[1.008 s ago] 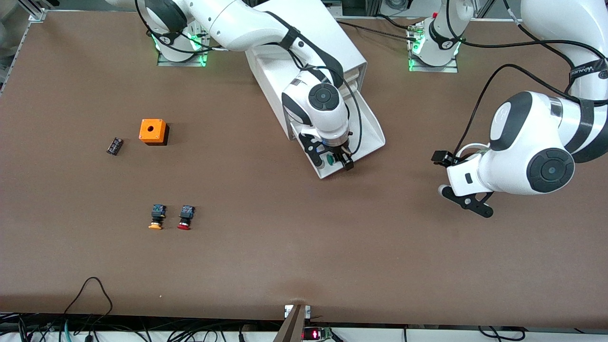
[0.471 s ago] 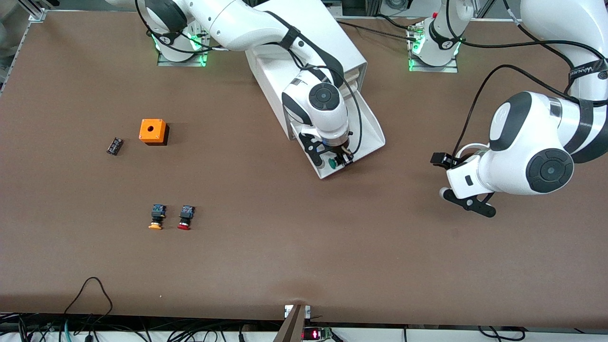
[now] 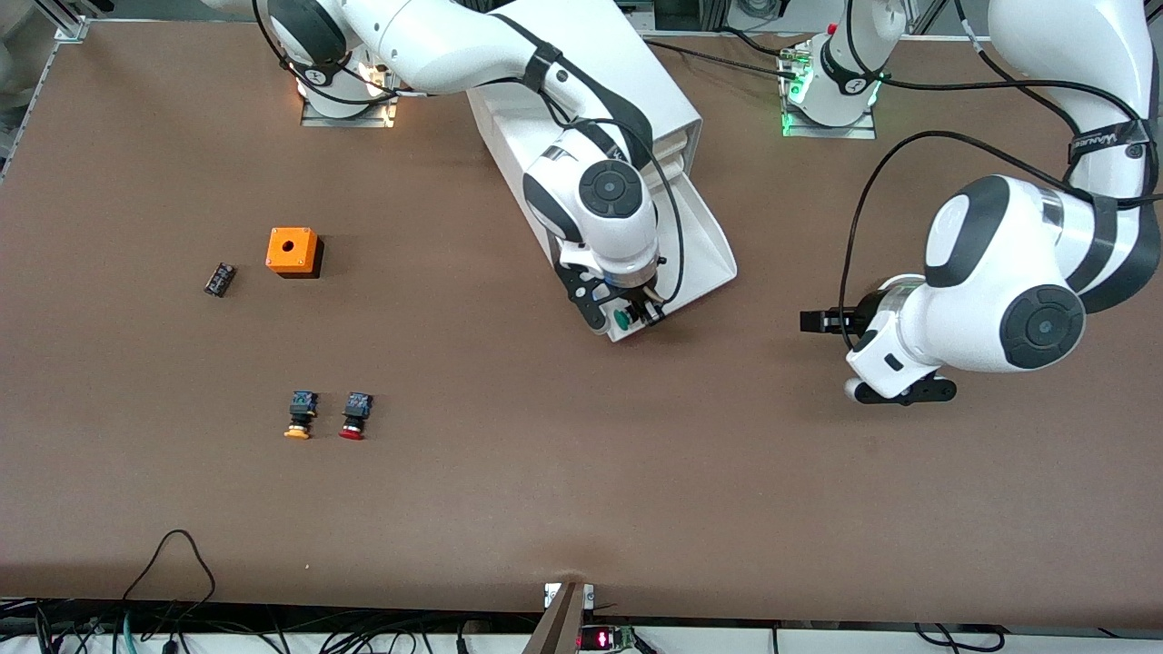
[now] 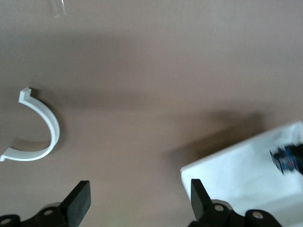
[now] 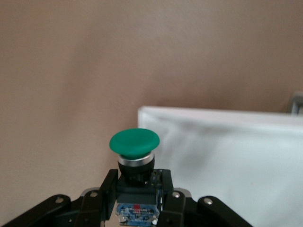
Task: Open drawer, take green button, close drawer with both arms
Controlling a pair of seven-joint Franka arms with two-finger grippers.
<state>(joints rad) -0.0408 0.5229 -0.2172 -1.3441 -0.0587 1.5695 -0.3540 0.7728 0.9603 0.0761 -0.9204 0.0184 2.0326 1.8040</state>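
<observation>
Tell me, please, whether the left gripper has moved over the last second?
Yes. The left gripper has swung toward the open drawer, narrowing the gap to it, and has turned. Its fingers stand open.

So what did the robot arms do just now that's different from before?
The right gripper closed on the green button and lifted it off the open drawer. The left gripper, open, swung toward the drawer. The orange box and the other two buttons stayed put.

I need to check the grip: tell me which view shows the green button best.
The right wrist view: the green button stands at its lower middle, clamped by the right gripper. The front view shows only a speck of green cap over the open drawer. The left wrist view catches a blurred dark-blue edge.
</observation>
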